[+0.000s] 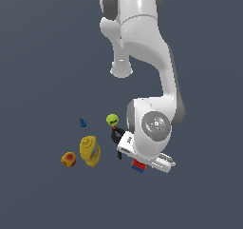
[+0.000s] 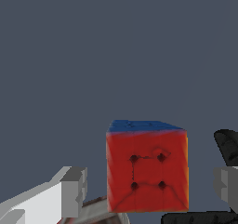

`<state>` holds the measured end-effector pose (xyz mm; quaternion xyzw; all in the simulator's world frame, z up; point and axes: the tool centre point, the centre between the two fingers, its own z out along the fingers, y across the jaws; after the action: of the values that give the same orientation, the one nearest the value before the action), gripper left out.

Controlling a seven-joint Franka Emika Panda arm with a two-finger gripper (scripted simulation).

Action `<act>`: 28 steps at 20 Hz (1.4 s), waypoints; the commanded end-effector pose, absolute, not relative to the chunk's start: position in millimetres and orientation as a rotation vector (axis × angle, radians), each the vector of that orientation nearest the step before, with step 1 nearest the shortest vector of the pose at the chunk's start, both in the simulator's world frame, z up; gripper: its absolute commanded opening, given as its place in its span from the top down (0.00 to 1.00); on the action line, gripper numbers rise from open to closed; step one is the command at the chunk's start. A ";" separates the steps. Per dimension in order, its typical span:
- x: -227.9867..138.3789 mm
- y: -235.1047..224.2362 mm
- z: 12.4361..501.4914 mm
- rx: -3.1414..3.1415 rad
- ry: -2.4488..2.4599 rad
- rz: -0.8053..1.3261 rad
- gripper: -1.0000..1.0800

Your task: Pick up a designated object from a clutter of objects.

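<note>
The designated object is a small cube (image 2: 148,172) with a red face marked by dark grid lines and a blue face on top. In the wrist view it sits between my two grey fingers (image 2: 74,190), with a gap on each side. My gripper (image 2: 149,190) is open around it and touches neither side. In the exterior view the cube (image 1: 138,166) peeks out from under the white hand (image 1: 142,149), which hides the fingers there. The rest of the clutter of objects lies toward the exterior view's left.
A black clamp (image 1: 116,137) lies right beside the hand and shows dark in the wrist view (image 2: 228,146). A yellow-green ball (image 1: 112,119), a tiny blue piece (image 1: 82,123), a yellow bottle (image 1: 89,150) and an orange-red fruit (image 1: 69,159) lie further left. The edge of a dark flat thing (image 2: 100,208) shows beside the cube.
</note>
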<state>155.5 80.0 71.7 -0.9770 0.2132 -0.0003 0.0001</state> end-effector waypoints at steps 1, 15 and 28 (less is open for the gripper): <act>154.7 79.9 58.4 -3.069 0.671 0.001 0.04; 155.8 80.2 33.3 -3.069 0.673 0.000 1.00; 153.2 78.9 41.1 -3.069 0.673 0.002 1.00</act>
<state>152.9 79.4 36.4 -0.9768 0.2141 0.0021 -0.0006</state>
